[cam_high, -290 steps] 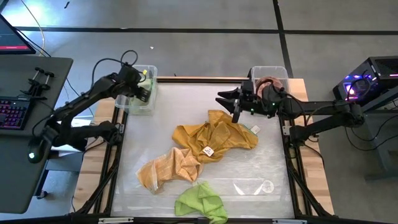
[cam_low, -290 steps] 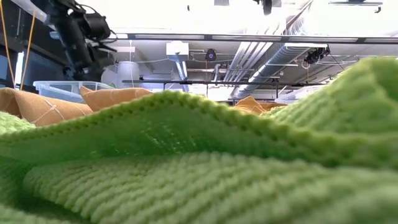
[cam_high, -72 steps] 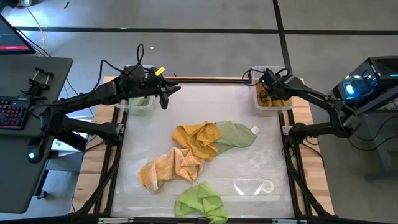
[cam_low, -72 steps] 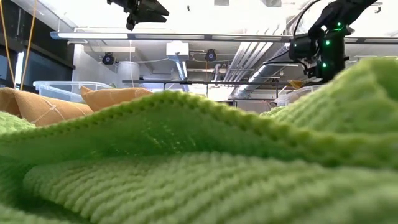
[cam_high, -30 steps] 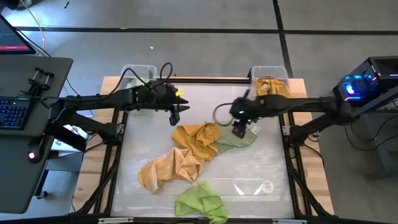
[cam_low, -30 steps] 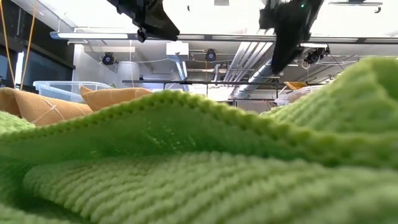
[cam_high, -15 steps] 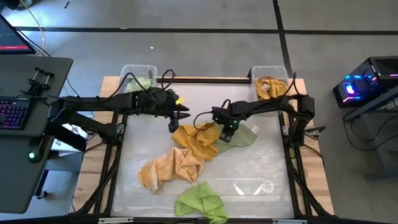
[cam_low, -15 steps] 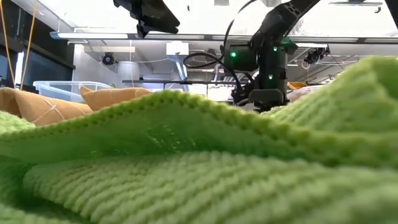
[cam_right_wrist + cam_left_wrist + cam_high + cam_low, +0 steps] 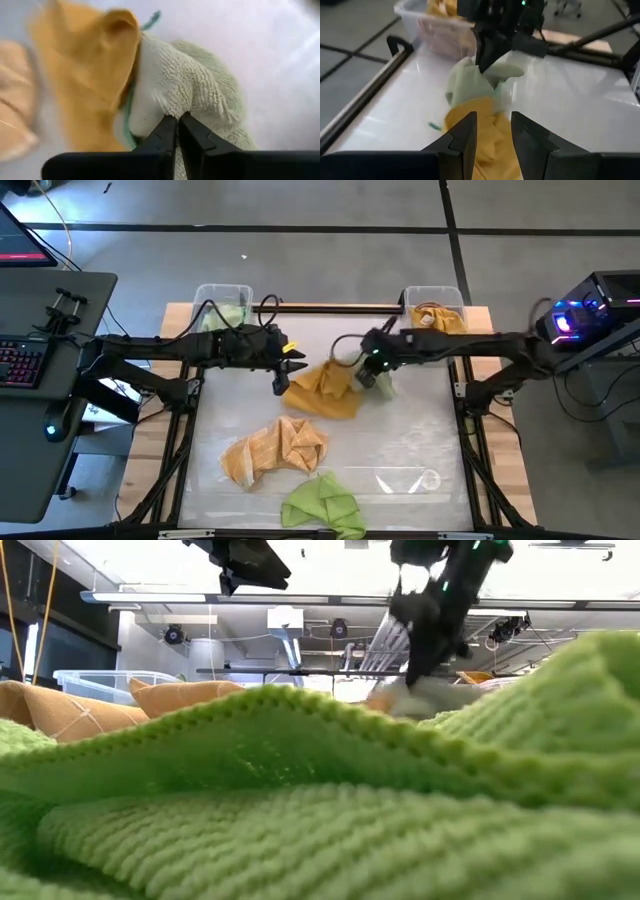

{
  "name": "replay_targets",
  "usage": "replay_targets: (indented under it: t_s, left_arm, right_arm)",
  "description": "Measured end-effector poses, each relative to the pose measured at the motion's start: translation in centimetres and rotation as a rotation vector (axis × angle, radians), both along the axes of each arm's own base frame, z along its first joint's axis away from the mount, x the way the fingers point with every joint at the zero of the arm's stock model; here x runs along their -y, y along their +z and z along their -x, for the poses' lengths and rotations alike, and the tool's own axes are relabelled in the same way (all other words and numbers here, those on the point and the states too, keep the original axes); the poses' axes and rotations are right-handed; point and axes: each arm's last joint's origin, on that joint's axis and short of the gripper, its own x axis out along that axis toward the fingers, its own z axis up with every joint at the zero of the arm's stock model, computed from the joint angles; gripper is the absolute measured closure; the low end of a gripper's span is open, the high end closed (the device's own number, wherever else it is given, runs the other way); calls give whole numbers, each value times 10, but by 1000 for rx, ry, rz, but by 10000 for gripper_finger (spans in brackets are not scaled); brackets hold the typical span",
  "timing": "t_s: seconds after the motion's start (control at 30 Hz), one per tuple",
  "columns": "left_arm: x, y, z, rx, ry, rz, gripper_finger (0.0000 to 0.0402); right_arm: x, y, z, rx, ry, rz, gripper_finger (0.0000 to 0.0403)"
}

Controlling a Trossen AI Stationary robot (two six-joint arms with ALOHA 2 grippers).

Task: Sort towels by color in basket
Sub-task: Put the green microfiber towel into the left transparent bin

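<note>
The sage towel [image 9: 381, 387] has been raised, pinched in the closed right tool [image 9: 366, 376]; the left tool [image 9: 284, 380] is held part-open, empty.

Towels lying scattered over the table, one being pinched up.

The pale sage green towel [image 9: 383, 387] is hanging bunched from the right gripper [image 9: 366, 376] – its fingers are pinching a fold of it – with the mustard yellow towel [image 9: 324, 389] touching its side and draping down beside it. The light orange-tan towel [image 9: 272, 450] is lying crumpled nearer the front – and the lime green towel [image 9: 323, 505] is sitting bunched at the front edge.
</note>
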Motion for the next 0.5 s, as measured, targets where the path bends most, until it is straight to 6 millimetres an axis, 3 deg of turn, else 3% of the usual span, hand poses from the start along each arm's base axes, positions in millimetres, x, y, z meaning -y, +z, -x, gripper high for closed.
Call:
replay_targets:
  t_s: [0.23,0.37,0.5]
  left_arm:
    - [0,20,-8,198,-44,-129,296]
    - [1,34,-12,323,-116,-277,291]
    - [1,43,-14,413,-162,-365,262]
  right_arm:
    - [-4,53,20,314,13,75,398]
    - [-5,74,18,503,78,103,397]
    - [-6,86,9,651,169,113,400]
